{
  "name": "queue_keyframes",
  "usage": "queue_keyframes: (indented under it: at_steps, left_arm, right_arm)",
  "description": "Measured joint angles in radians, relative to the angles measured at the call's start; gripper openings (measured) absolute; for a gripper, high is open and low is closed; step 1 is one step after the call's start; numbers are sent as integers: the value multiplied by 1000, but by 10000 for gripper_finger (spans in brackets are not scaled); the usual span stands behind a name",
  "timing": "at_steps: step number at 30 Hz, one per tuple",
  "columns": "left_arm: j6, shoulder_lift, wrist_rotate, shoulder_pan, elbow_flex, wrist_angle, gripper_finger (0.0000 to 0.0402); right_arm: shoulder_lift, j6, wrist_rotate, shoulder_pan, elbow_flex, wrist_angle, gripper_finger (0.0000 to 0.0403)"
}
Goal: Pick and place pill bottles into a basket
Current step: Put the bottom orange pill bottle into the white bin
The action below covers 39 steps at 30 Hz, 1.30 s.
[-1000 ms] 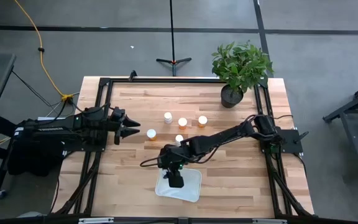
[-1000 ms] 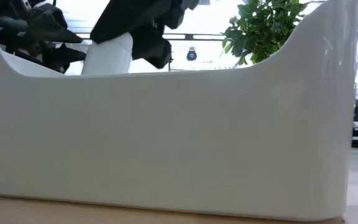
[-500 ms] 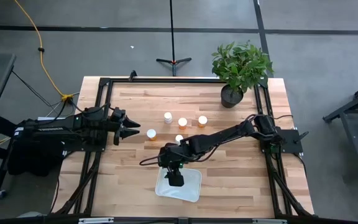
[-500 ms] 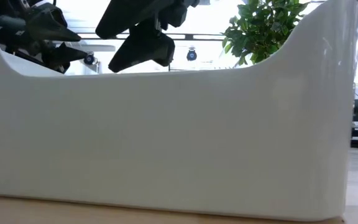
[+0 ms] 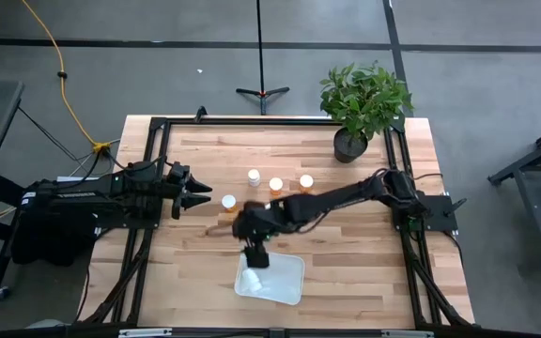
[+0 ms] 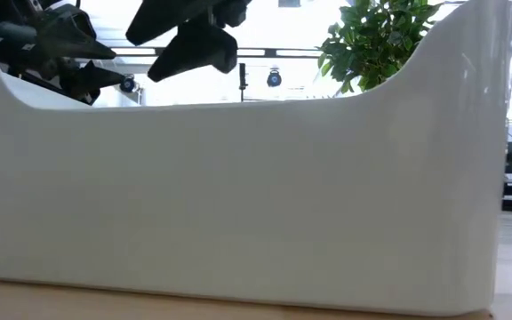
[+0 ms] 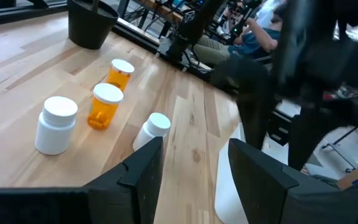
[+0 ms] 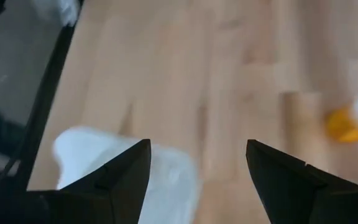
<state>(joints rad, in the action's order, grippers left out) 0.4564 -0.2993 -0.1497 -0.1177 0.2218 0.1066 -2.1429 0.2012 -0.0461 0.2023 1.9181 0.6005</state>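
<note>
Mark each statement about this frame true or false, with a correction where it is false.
1. The right end effector holds a bottle. False: its fingers are spread with nothing between them.
2. The right end effector is over the basket's left end. True.
3. The left end effector is over the basket. False: it waits at the table's left side, pointing at the bottles.
4. Four bottles stand on the table. False: five stand there.
5. The plant stands at the table's near left corner. False: it stands at the far right corner.
</note>
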Motion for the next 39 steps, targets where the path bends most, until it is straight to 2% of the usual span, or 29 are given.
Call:
queue_keyframes:
  at_steps: [4,14,21,26,39]
  left_arm:
    - [0,0,0,0,0,-1,216]
    - [-1,0,0,0,0,-1,216]
    - [-3,0,8,0,0,-6,216]
    - [-3,0,10,0,0,-9,216]
    - [-3,0,11,0,0,-8,216]
  right_arm:
    - [2,-6,13,-50,46,49,254]
    - [2,-27,34,-158,50,49,254]
    - [-63,-19,-75,-196,50,21,254]
    - [-102,-16,-115,-195,50,-42,256]
    - [-117,24,-102,-236,50,-59,306]
